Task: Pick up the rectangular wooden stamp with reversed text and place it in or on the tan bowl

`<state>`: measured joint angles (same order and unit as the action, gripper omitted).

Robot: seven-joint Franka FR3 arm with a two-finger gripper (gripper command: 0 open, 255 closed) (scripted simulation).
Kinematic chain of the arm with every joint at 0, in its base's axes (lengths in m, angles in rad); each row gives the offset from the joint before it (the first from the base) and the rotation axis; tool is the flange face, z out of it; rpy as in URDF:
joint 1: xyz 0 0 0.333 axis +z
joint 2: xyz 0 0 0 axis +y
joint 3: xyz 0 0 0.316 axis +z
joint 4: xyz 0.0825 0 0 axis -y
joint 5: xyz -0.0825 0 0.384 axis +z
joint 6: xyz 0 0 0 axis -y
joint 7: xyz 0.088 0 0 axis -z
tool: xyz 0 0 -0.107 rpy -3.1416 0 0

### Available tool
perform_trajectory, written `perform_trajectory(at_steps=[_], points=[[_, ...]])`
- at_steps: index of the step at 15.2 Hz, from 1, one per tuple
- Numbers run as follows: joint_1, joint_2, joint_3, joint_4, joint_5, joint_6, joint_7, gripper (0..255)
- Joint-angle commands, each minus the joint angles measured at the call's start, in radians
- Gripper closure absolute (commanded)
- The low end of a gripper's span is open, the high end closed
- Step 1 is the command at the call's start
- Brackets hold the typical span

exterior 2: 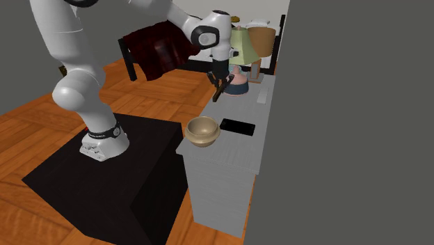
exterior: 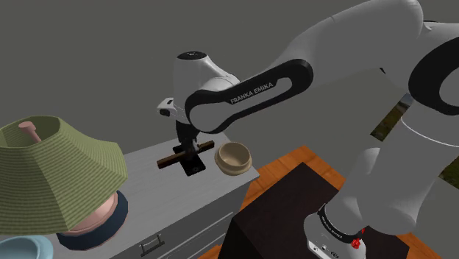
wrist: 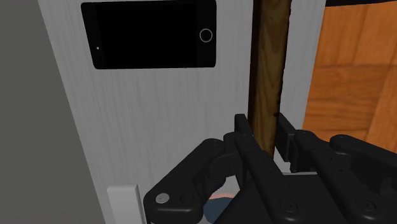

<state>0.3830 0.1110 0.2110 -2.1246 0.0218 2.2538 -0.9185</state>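
Note:
The stamp is a long dark brown wooden bar, held level in the air above the grey dresser top. My black gripper is shut on it near its middle. In the wrist view the stamp runs away from the fingers, which clasp it from both sides. In the second exterior view the stamp hangs tilted under the gripper. The tan bowl stands empty at the dresser's end nearest the stand, just beside the stamp; the bowl sits at the dresser's corner.
A black phone lies flat on the dresser between stamp and wall; the phone is next to the bowl. A green-shaded lamp on a pink and blue base stands at the dresser's far end. A grey wall backs the dresser. Wooden floor lies beyond its edge.

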Motion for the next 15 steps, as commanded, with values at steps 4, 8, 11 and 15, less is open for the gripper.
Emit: perform_trajectory(at_steps=[4, 8, 11, 15], points=[[-0.053, -0.124, -0.040, -0.154, 0.037, 0.028, -0.117, 255], [-0.092, -0.216, -0.085, -0.262, 0.053, 0.041, -0.213, 255], [-0.121, -0.278, -0.126, -0.331, 0.056, 0.045, -0.286, 255], [-0.162, -0.350, -0.184, -0.407, 0.047, 0.044, -0.379, 255]])
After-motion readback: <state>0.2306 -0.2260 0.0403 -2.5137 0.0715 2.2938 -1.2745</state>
